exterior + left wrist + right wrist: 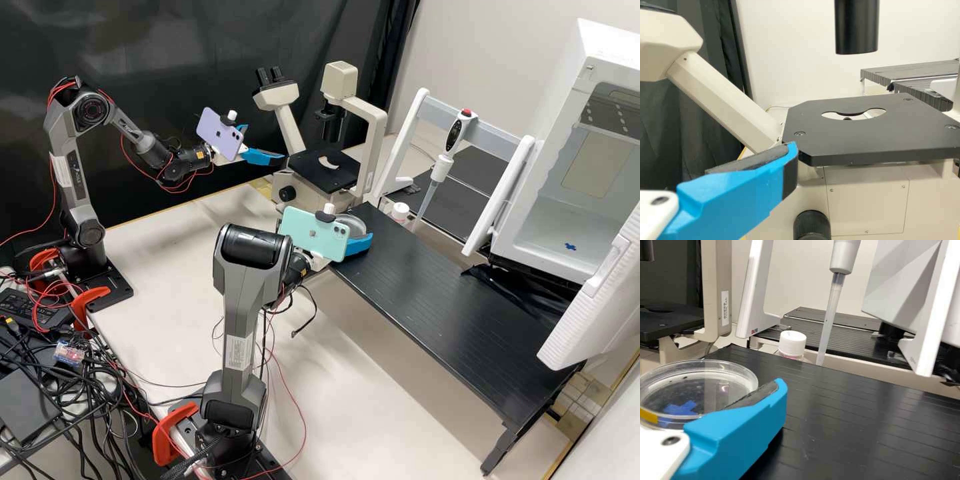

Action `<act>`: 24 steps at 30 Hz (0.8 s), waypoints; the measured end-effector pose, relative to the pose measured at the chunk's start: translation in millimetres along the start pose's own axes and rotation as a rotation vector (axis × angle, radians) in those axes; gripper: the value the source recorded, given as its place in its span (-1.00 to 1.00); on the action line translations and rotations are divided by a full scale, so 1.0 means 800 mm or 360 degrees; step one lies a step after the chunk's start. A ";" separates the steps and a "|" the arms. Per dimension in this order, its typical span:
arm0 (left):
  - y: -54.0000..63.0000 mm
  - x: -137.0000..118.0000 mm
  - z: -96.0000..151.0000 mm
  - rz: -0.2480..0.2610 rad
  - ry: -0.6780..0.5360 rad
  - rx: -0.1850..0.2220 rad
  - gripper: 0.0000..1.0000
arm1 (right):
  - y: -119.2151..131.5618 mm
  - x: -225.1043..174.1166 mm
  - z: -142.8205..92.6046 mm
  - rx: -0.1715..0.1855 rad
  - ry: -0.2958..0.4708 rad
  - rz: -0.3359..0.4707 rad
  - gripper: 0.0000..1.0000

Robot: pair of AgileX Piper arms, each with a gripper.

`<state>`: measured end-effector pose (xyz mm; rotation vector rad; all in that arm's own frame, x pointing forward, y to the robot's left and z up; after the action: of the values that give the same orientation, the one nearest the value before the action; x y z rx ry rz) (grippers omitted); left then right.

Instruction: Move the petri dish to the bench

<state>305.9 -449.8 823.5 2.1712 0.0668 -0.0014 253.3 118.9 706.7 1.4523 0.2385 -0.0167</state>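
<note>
Driving this from a distance, so take my read with some salt. The petri dish is at the left edge of my right wrist view, with the right gripper right up against its rim. Honestly can't tell if that claw is clamped on it or just around it. In the high view they're near the middle of the frame, at the upper-left end of the black bench. Left gripper is parked upper left, its 2 fingers spread with nothing between them, facing the microscope stage.

My guess is this is the pick-up, somewhere near the start. The dish is still on the bench, so I'd close level and slow until both fingers meet the rim, then grip evenly. If 1 side touches early, the dish could skid or tip. After that I'd lift straight up, no twist, since smooth clear plastic will probably slide at a nudge. Don't swing wide either: the white-capped bottle and pipette are farther back, upper middle of the wrist view.
</note>
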 end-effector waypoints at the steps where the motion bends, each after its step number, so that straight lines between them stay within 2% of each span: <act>1: 0.000 0.000 0.000 0.0000 0.0000 0.0000 1.00 | 0.000 0.000 0.000 0.0002 -0.0003 0.0001 1.00; 8: 0.000 0.000 0.000 0.0000 0.0000 0.0000 1.00 | 0.013 -0.023 0.001 0.0001 0.0050 0.0002 1.00; 12: 0.000 0.000 0.000 0.0000 0.0000 0.0000 1.00 | 0.030 -0.054 0.002 0.0031 0.0203 -0.0019 1.00; 15: 0.000 0.000 0.000 0.0000 0.0000 0.0000 1.00 | 0.050 -0.081 0.008 0.0075 0.0356 0.0017 1.00; 17: 0.000 0.000 0.000 0.0000 0.0000 0.0000 1.00 | 0.074 -0.105 0.014 0.0146 0.0469 0.0134 1.00; 19: 0.000 0.000 0.000 0.0000 0.0000 0.0000 1.00 | 0.086 -0.120 0.018 0.0174 0.0533 0.0196 1.00; 20: 0.000 0.000 0.000 0.0000 0.0000 0.0000 1.00 | 0.094 -0.131 0.022 0.0211 0.0562 0.0251 1.00; 24: 0.000 0.000 0.000 0.0000 0.0000 0.0000 1.00 | 0.107 -0.152 0.040 0.0249 0.0499 0.0407 1.00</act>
<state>305.9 -449.8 823.5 2.1712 0.0668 -0.0014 152.5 82.0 814.4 1.6300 0.3103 0.4109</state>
